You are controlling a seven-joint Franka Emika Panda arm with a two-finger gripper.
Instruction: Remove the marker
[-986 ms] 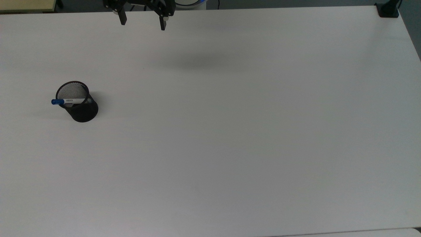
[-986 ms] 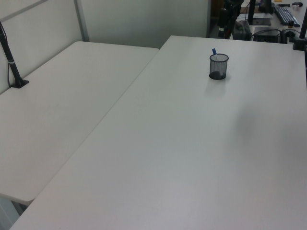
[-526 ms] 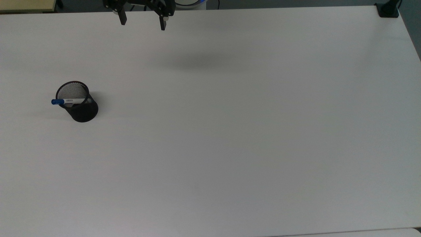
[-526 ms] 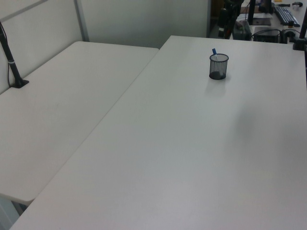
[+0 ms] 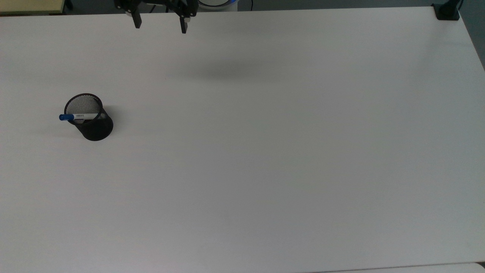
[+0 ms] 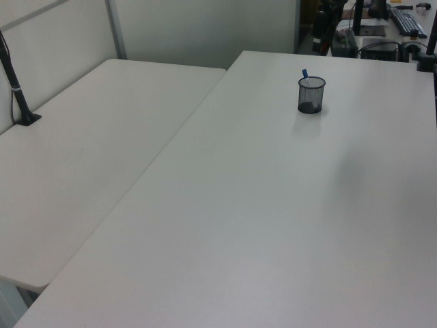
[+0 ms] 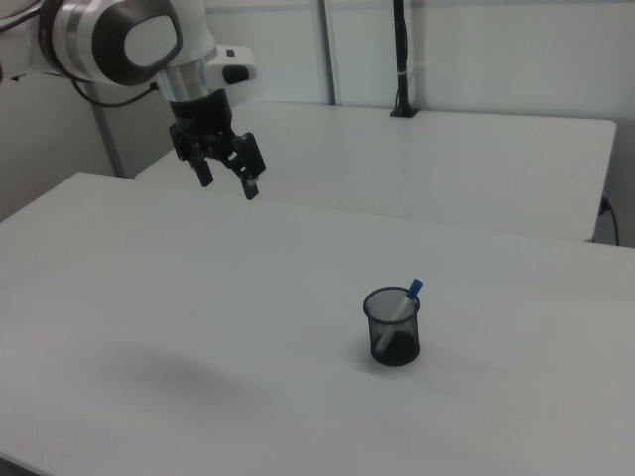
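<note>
Presently, the marker (image 5: pixel 80 116) is seen leaning in the mesh cup (image 5: pixel 93 123) on the counter (image 5: pixel 265 151); the wide-open, empty gripper (image 5: pixel 159 27), well apart, is not aligned over the blue cap.

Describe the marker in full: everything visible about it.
The marker is slim, with a white barrel carrying small dark print and a blue cap at its upper end. It stands tilted inside the black mesh cup, its lower part down in the cup and its barrel leaning on the rim, so the blue cap pokes out above the rim toward the top view's left. In the right view the cap leans to the right view's right. The gripper hangs open far from it.
</note>
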